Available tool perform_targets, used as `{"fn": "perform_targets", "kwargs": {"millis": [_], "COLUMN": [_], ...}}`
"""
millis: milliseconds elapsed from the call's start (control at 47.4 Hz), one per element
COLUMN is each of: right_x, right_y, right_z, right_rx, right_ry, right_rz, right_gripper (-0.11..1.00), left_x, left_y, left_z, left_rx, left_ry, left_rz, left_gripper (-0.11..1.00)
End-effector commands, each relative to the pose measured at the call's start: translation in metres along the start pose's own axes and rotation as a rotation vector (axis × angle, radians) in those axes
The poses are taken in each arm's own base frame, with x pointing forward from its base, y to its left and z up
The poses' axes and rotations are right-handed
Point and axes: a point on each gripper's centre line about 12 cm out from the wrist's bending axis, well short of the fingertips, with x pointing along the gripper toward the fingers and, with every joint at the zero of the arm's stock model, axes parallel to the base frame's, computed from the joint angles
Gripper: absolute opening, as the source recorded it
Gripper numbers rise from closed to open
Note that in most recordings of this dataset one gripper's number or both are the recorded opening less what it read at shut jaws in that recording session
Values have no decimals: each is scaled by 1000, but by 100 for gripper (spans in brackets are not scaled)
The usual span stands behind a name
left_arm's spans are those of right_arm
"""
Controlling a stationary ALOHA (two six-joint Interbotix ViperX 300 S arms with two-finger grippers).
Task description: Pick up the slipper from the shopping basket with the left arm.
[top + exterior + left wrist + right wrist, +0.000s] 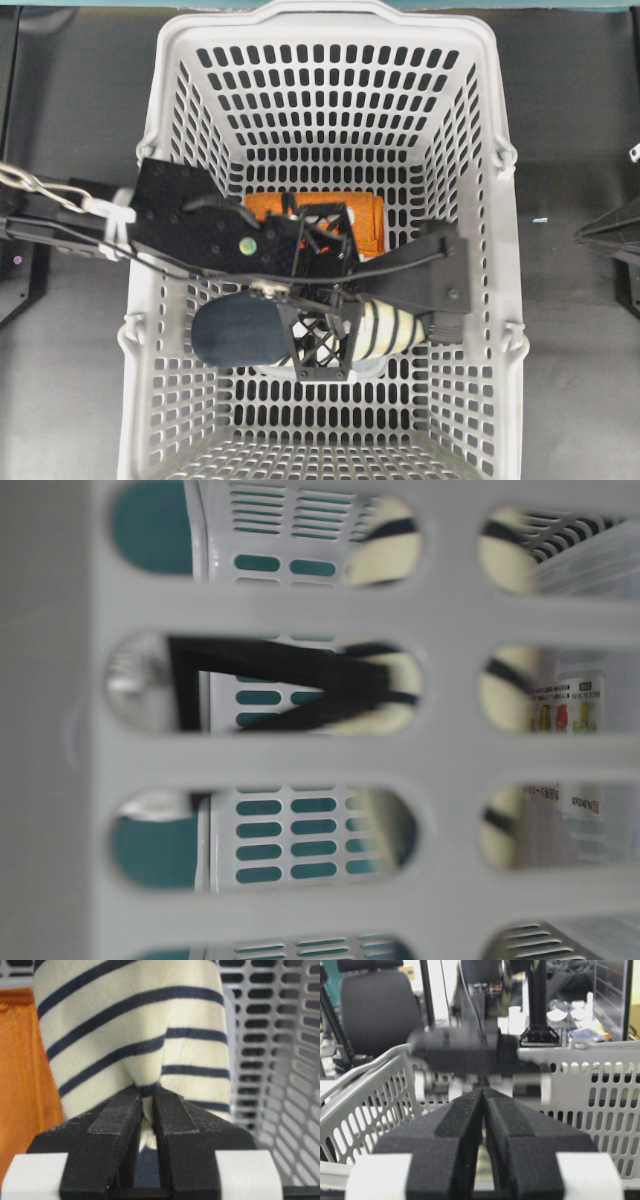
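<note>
The cream slipper with navy stripes (390,328) and a navy insole lies across the middle of the light grey shopping basket (480,130). My left gripper (322,345) reaches down into the basket and is shut on it. In the left wrist view the gripper (148,1091) pinches a fold of the slipper's (130,1025) striped upper. The table-level view shows striped fabric (385,550) and black gripper parts (300,680) through the basket's slots. My right gripper (582,237) rests outside the basket at the right, shut and empty (483,1091).
A folded orange cloth (365,215) lies on the basket floor just behind the slipper, and it shows at the left of the left wrist view (20,1085). The basket's lattice wall (270,1060) stands close on the right. A dark table (575,380) surrounds the basket.
</note>
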Motion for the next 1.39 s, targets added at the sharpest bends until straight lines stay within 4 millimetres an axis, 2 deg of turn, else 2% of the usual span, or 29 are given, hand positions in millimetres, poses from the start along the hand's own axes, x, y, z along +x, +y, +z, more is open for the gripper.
{"fn": "perform_targets", "kwargs": {"millis": [0, 42, 190, 359, 612, 950, 1372], "right_x": [2, 2, 2, 2, 2, 2, 2], "right_y": [1, 1, 1, 1, 1, 1, 0], "right_z": [2, 1, 2, 2, 2, 2, 0], "right_rx": [6, 5, 5, 5, 5, 3, 6], "right_ry": [-1, 0, -3, -3, -1, -1, 6], "right_rz": [2, 2, 2, 2, 2, 2, 2], "right_gripper": [0, 0, 0, 0, 0, 0, 0], "left_x": [-52, -70, -111, -137, -140, -136, -124], "left_y": [-1, -2, -2, -2, -1, 5, 7], "left_z": [19, 25, 39, 50, 59, 60, 48], "left_rx": [-4, 2, 41, 80, 104, 92, 96], "left_ry": [-81, -99, -133, -141, -112, -95, -26], "left_rz": [-8, -11, -12, -8, -1, 7, 14], "left_gripper": [7, 7, 7, 7, 7, 7, 7]}}
